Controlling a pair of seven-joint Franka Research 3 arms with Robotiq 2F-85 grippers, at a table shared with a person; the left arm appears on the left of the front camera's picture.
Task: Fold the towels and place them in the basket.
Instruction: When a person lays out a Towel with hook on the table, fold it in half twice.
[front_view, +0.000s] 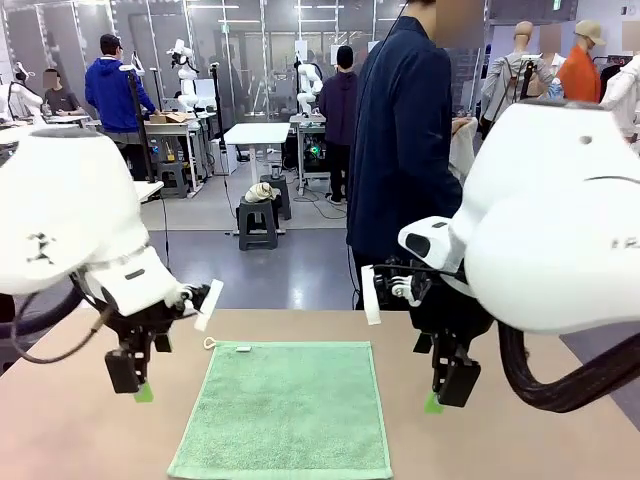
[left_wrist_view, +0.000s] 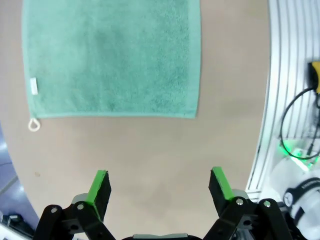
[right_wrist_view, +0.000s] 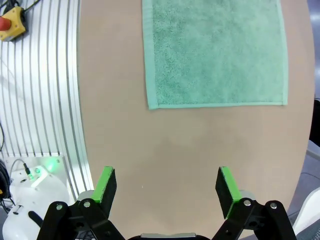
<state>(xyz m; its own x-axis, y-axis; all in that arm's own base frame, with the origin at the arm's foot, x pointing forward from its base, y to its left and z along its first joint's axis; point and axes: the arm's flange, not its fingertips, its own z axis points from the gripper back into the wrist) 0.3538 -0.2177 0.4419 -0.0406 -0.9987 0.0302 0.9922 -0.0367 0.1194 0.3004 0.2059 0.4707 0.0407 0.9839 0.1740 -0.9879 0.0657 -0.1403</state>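
1. On the table (front_view: 70, 440), midway along its far edge, one towel (front_view: 285, 410) lies flat and unfolded.
2. My left gripper (front_view: 138, 385) hovers off its left side, jaws wide apart, empty.
3. My right gripper (front_view: 447, 392) hovers off its right side, equally wide, empty.

I see mint-green towel (front_view: 285, 410), plain terry nap, white corner loop (front_view: 209, 343), white label (front_view: 243, 349). Plain tan table (front_view: 60, 430). My left gripper (left_wrist_view: 160, 182) and right gripper (right_wrist_view: 165, 180) black, pads (left_wrist_view: 98, 187) bright green; white arms (front_view: 60, 210). Person's jacket (front_view: 405, 150) dark navy.
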